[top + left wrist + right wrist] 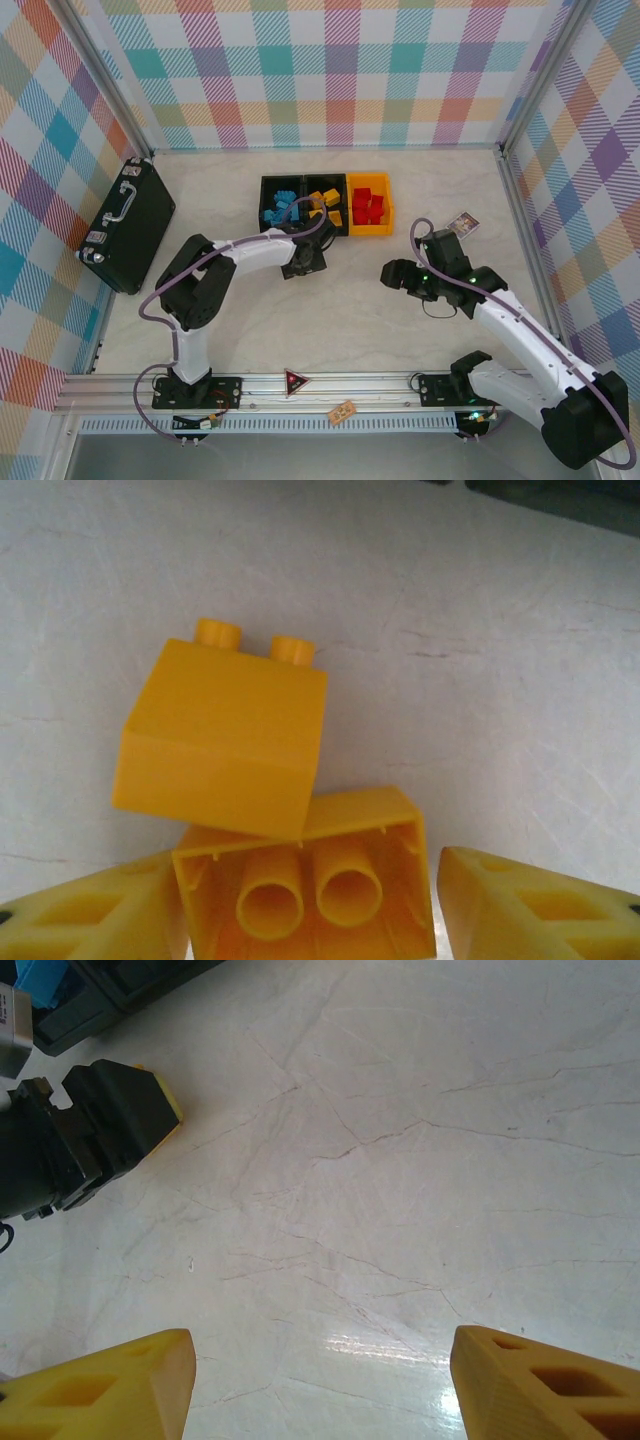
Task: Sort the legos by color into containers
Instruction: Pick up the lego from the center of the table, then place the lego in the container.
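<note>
Top external view has the containers (pixel 304 183) in a row at the middle of the table (pixel 270 330), ahead of both arms. The left black bin (pixel 282 179) holds blue legos (pixel 280 208). The middle black bin (pixel 326 180) holds yellow-orange ones. The yellow-orange bin (pixel 389 205) on the right holds red ones. The left gripper (pixel 305 262) points down at the table just on the near side of the middle bin, and the right gripper (pixel 393 275) hangs to its right, apart from it. A black case (pixel 125 225) lies at the left edge, and a tan block (pixel 343 411) sits by the front rail (pixel 370 382). From the left wrist, two yellow-orange bricks lie on the table touching each other. An upturned brick (pixel 310 880), its hollow underside toward the camera, sits between the yellow fingers (pixel 90 915). A tilted brick (pixel 225 740), studs pointing away, rests against its far edge. The jaws stand apart around the upturned brick: one finger is at its side and a thin strip of table shows beside the other, so the brick is not clamped. From the right wrist, the right gripper's jaws stand wide apart over bare table with nothing between them, and the left gripper's black body shows at the far left.
</note>
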Robot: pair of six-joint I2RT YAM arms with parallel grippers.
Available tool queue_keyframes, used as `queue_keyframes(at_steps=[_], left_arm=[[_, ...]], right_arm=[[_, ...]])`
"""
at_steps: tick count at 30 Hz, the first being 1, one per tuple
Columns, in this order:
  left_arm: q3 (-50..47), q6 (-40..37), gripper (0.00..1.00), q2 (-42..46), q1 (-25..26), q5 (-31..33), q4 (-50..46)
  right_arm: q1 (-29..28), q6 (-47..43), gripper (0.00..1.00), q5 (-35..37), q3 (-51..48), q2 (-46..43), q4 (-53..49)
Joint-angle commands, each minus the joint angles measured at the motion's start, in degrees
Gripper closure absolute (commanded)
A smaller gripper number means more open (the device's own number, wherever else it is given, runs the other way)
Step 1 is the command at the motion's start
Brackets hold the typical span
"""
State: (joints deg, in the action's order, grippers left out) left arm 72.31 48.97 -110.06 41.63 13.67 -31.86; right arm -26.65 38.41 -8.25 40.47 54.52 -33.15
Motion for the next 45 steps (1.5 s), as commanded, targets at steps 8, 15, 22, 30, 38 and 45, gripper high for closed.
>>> queue_keyframes(at_steps=[8, 15, 22, 30, 38, 45], left_arm=[[-0.13, 0.00, 0.54, 1.61, 0.68, 1.30, -3.41], [-0.25, -2.45, 0.54, 6.10, 2.47, 0.44, -5.07], [3.45, -5.11, 0.54, 7.59, 3.15, -2.05, -6.48], [14.41, -9.75, 0.54, 3.18, 2.72, -2.90, -9.63], [32.12, -13.50, 0.54, -6.67, -1.69, -6.15, -14.86], [46.85, -15.64, 0.54, -15.92, -5.04, -5.78, -20.06]], right_arm=[[-0.68, 1.37, 0.33, -1.46, -1.18, 0.79, 2.14], [-0.94, 2.02, 0.33, -1.69, -1.09, 1.17, 3.24], [-1.33, 2.78, 0.33, -1.29, -1.05, 0.48, 3.16], [-1.76, 3.77, 0.33, -0.39, -1.40, -0.99, 1.96], [-2.25, 4.83, 0.33, 0.51, -2.47, -2.77, 1.33], [-2.53, 5.16, 0.33, 1.57, -2.76, -4.06, 0.30]])
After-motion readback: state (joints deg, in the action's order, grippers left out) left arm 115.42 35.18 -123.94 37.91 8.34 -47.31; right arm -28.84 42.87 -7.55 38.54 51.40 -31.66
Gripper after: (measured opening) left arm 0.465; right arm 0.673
